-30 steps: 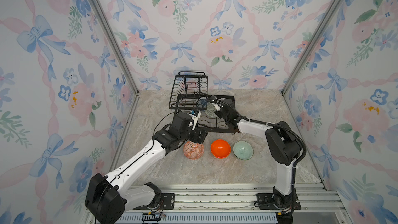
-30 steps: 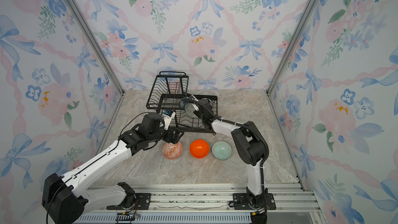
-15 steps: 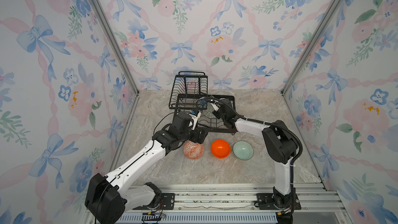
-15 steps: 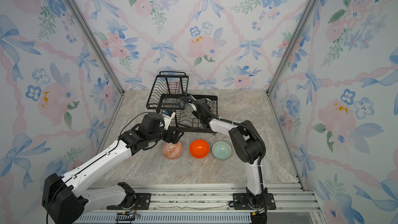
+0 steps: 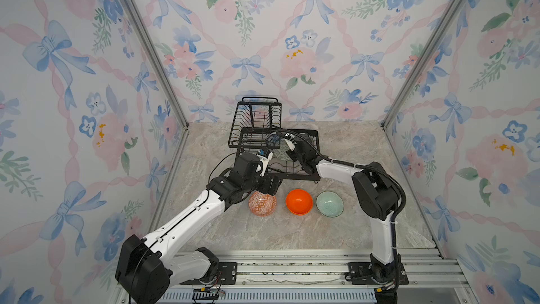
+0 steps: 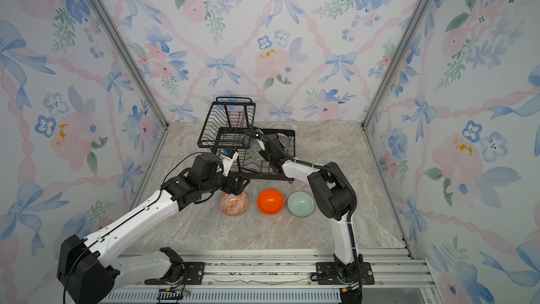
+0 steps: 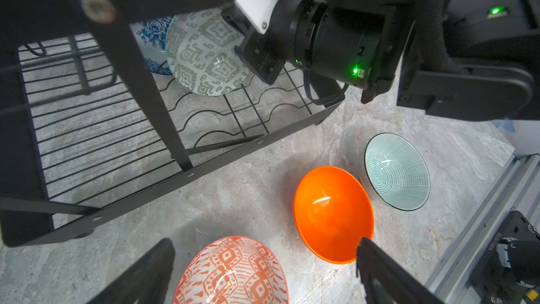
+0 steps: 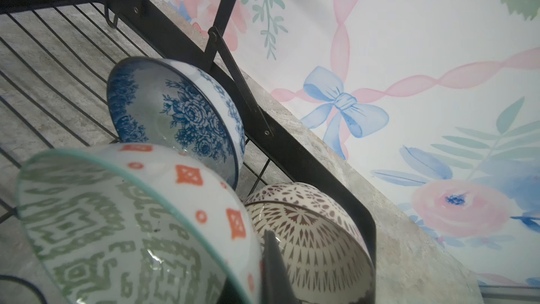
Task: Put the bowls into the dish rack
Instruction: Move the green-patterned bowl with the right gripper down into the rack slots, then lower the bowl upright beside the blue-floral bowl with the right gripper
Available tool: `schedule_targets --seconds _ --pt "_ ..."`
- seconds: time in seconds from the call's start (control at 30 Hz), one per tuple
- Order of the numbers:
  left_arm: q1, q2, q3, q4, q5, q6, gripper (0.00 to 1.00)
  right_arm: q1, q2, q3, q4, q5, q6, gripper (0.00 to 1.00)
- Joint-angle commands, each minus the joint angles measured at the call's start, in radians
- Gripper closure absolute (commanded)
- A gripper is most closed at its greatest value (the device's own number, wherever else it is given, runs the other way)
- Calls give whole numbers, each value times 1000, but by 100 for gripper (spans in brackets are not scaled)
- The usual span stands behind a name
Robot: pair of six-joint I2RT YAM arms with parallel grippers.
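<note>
The grey-green patterned bowl point(image 7: 204, 54) stands tilted on its edge in the lower slotted tray of the dish rack point(image 7: 187, 175). It is glossy glazed ceramic, with a green geometric print inside, small orange diamonds on its white outer wall and a thin teal rim. The right end effector point(image 7: 258, 64) is clenched on that rim, one dark finger point(image 8: 271, 261) lying against the outer wall. The bowl's lower edge is down at the tray's wavy wires; whether it rests on them I cannot tell.

Just behind it the blue-white floral bowl point(image 8: 181, 118) leans on edge against the rack's back rail. The white-brown lattice bowl point(image 8: 306, 229) sits tipped in the tray's corner beside both. The rack is thin black metal wire on flat black bars, with a smaller basket raised above the tray.

In front of the rack three round bowls stand upright in a row on the bench point(image 5: 292, 235), which has a grey marbled stone look. They are the orange-white geometric bowl point(image 5: 262, 203), the plain bright orange bowl point(image 5: 299, 201) and the pale mint bowl point(image 5: 330, 203), finely ringed inside. The left end effector point(image 7: 264, 247) hangs released just above the orange-white geometric bowl, its jaws spread wide and not touching it.

Around the bench rise walls point(image 5: 292, 24) papered with pastel bows and flowers
</note>
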Motion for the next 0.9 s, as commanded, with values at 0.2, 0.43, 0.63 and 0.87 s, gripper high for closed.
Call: schedule_targets --seconds 0.2,0.43,0.63,0.87 --pt "8 15 14 3 20 -14 2 17 1 -92 267 41 -25 100" --pt "8 19 24 2 24 -14 2 8 8 -188 519 73 -113 100" --pt "8 24 32 2 30 -11 2 22 42 -237 707 63 -242 100" --pt "10 33 49 0 39 -11 2 36 95 -269 872 65 -348 100"
